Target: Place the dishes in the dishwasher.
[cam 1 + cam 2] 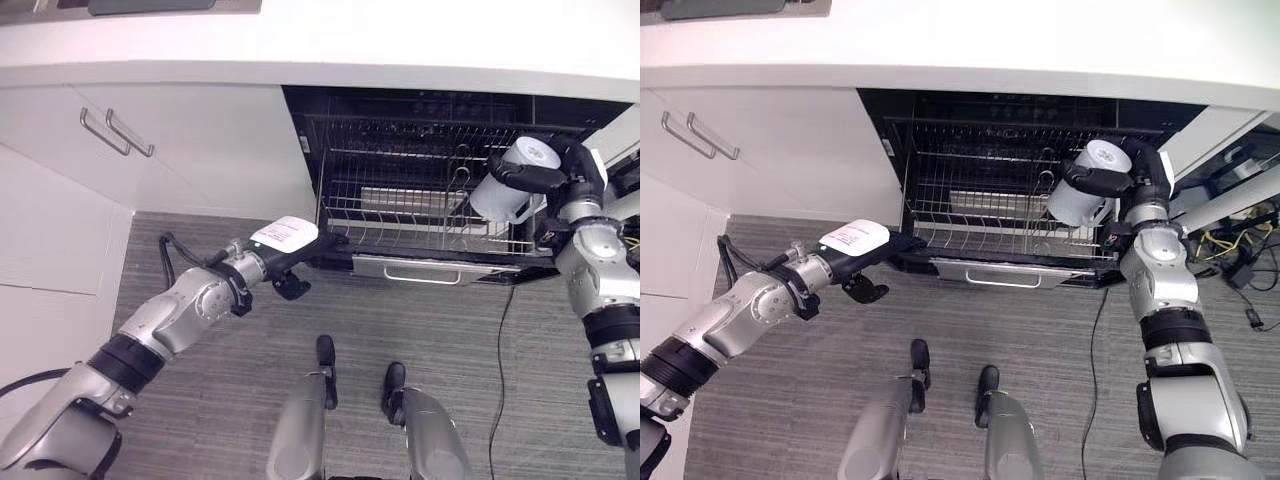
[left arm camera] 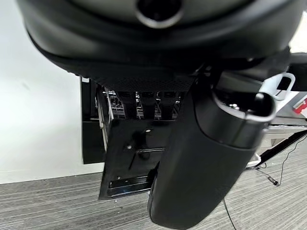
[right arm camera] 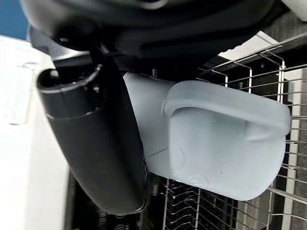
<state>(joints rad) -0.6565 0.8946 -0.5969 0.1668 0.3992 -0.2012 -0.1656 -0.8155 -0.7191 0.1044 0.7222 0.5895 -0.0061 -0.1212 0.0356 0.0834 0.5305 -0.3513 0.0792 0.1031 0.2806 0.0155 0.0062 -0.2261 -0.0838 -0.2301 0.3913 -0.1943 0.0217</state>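
The dishwasher [image 1: 330, 120] stands open under the counter with its wire rack [image 1: 400, 215] pulled out over the floor. My right hand [image 1: 560, 175] is curled around a white mug [image 1: 510, 190] and holds it tilted above the rack's right end. In the right wrist view the mug [image 3: 225, 148] shows its handle, with rack wires [image 3: 283, 62] behind it. My left hand [image 1: 298, 258] reaches to the rack's front left corner; its fingers [image 2: 144, 103] are straight and touch the dark front there, while the thumb [image 2: 206, 158] hangs free.
White cabinet doors with bar handles [image 1: 118, 132] stand left of the dishwasher, under a white counter [image 1: 300, 40]. A silver front panel with a handle [image 1: 420, 272] sits below the rack. Grey plank floor [image 1: 420, 380] lies in front.
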